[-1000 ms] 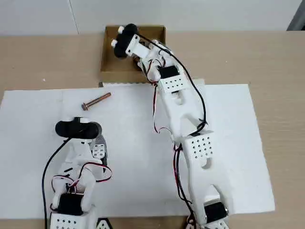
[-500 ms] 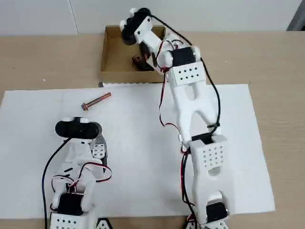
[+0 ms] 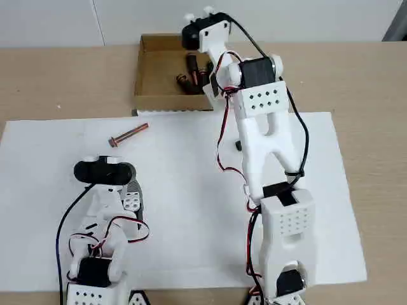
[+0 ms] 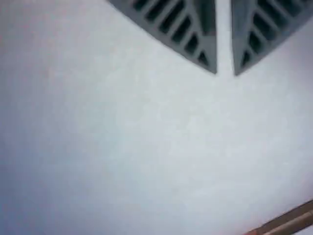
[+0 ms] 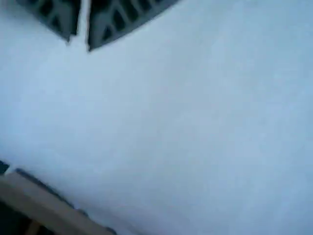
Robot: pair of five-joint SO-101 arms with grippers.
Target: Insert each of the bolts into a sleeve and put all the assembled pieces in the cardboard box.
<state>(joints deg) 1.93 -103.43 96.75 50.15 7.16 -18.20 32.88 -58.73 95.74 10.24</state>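
Note:
A copper bolt lies loose on the white paper, left of centre; its tip is also seen in the left wrist view. The cardboard box stands at the back and holds a few dark assembled pieces near its right side. My left gripper hangs low over the paper, shut and empty, a short way in front of the bolt. The right arm stretches to the box's right edge. Its gripper is shut with nothing in it, before a pale surface.
The wooden table lies bare around the paper. The cardboard box's edge crosses a corner of the right wrist view. The left arm's black motor sits near the paper's front left.
The right arm has swung rightward off the box, uncovering the pieces inside. The left arm and the bolt have stayed put.

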